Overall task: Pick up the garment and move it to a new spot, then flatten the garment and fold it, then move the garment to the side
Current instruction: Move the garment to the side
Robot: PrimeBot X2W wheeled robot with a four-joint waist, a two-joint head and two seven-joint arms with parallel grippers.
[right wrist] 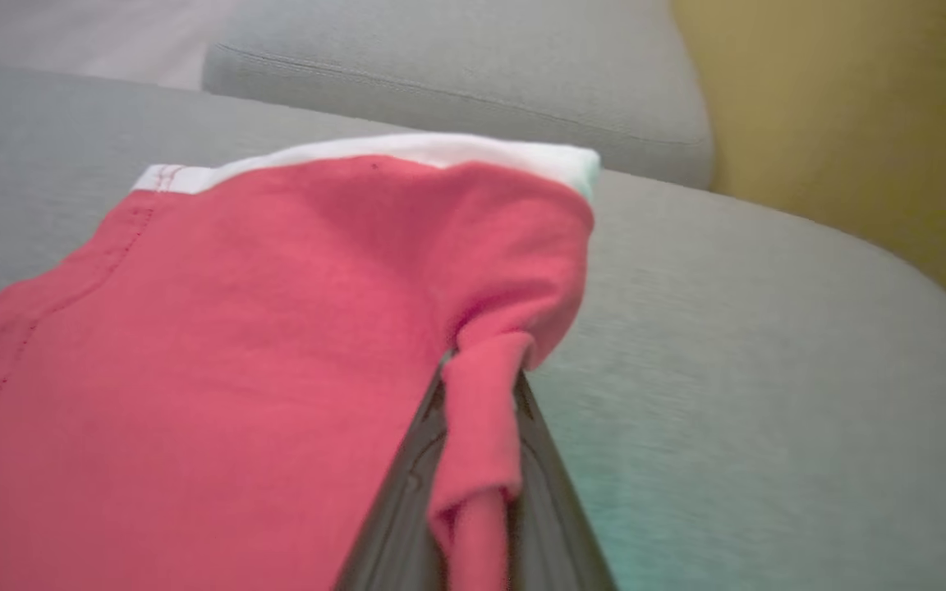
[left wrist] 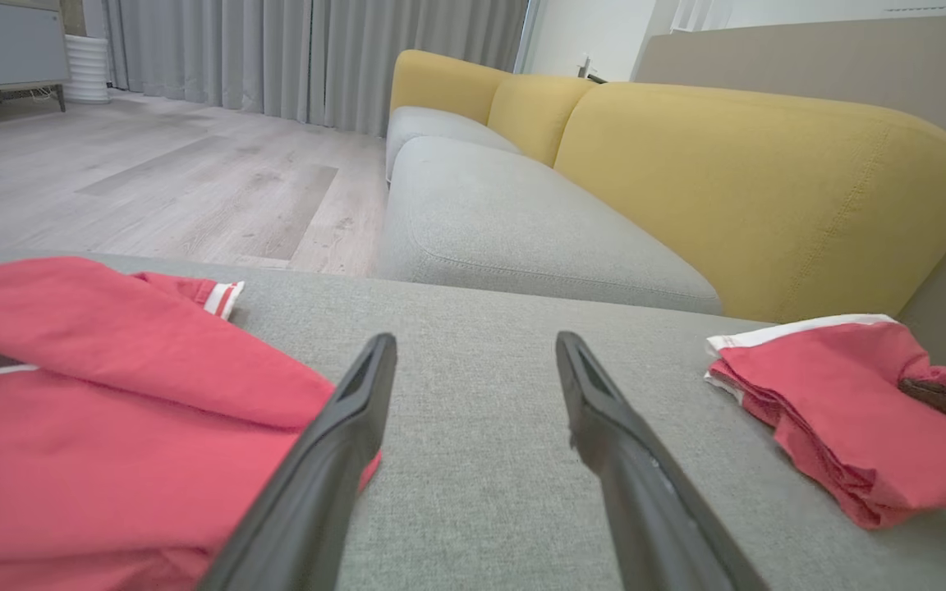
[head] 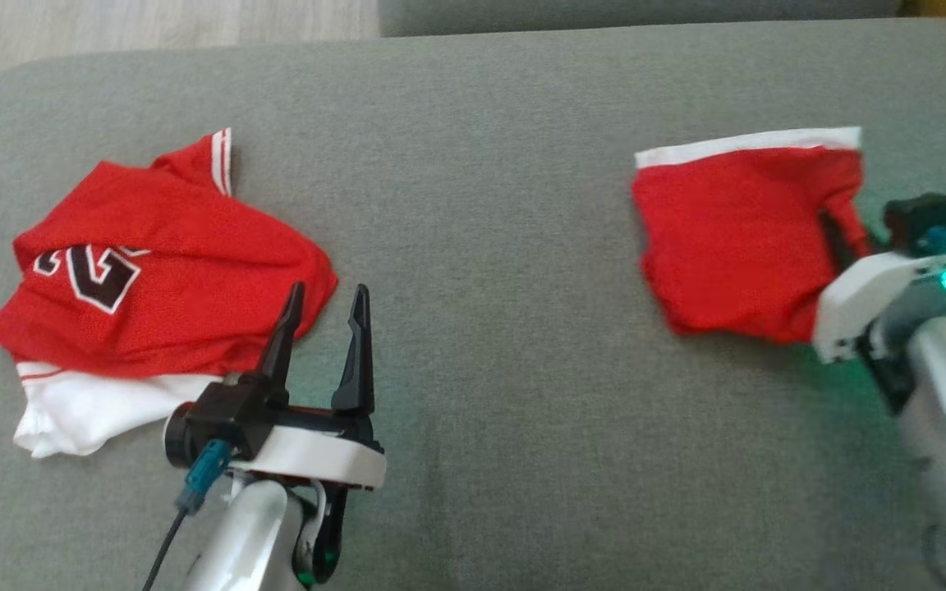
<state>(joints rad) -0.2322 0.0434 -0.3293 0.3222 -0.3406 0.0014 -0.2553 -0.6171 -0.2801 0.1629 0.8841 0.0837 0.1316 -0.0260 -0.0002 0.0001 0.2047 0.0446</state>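
Left tool (head: 323,308), open and empty, lies beside a crumpled jersey (head: 153,271). Right tool (right wrist: 481,373) pinches the right edge of the folded garment (head: 736,238), which extends leftward from the grip, on the cushion's (head: 481,246) right side.

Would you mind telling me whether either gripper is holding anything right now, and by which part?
The right gripper is shut on the folded red garment, pinching a bunched fold at its right edge. The left gripper is open and holds nothing.
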